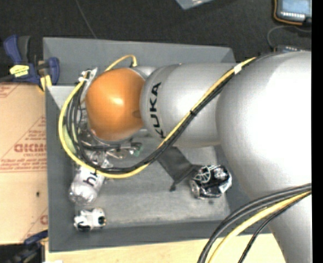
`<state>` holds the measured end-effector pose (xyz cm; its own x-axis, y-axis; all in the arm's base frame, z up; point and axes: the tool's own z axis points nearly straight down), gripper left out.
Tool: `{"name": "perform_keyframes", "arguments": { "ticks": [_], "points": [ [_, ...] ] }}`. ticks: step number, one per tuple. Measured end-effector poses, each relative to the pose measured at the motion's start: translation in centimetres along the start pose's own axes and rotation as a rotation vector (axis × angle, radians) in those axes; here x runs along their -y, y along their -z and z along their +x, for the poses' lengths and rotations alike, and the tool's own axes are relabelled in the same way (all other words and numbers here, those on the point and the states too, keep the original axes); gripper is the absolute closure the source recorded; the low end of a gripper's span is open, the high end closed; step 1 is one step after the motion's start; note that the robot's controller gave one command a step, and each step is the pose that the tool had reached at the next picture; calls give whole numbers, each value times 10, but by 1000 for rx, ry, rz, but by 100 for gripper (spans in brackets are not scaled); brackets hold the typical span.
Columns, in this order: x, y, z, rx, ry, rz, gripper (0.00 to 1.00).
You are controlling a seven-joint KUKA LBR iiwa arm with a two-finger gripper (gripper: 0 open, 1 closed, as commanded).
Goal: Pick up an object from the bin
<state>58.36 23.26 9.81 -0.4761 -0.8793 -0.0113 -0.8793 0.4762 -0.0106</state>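
Arm point(205, 108) of silver metal stretches in from the right and covers much of the grey bin point(150, 207). Its orange wrist cover point(113, 104) sits over the bin's upper left part, with yellow and black cables point(68, 130) looped around it. Under that cover the claw point(111, 151) points down toward the bin floor near the left wall. From where I stand I see bits of shiny metal there, but I cannot tell whether it is apart or together. 4 loose things lie on the floor. Nearest the claw, just below it toward the lower left corner, is a crumpled white and silver thing point(85, 186) with dark marks, right at the edge of the cable loop. Further down, near the front wall, lies a small black-and-white object point(89, 219), a little apart from the crumpled one. A flat dark grey piece point(176, 167) lies in the middle of the floor, partly beneath the arm. Just to its right rests a tangled black-and-white object point(209, 181), close beside the arm's big silver body.
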Motion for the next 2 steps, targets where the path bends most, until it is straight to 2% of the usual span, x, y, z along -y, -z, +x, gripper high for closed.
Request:
{"name": "perform_keyframes", "arguments": {
  "ticks": [2],
  "points": [
    [3, 22, -2, 9, -3, 8, 100]
  ]
}}
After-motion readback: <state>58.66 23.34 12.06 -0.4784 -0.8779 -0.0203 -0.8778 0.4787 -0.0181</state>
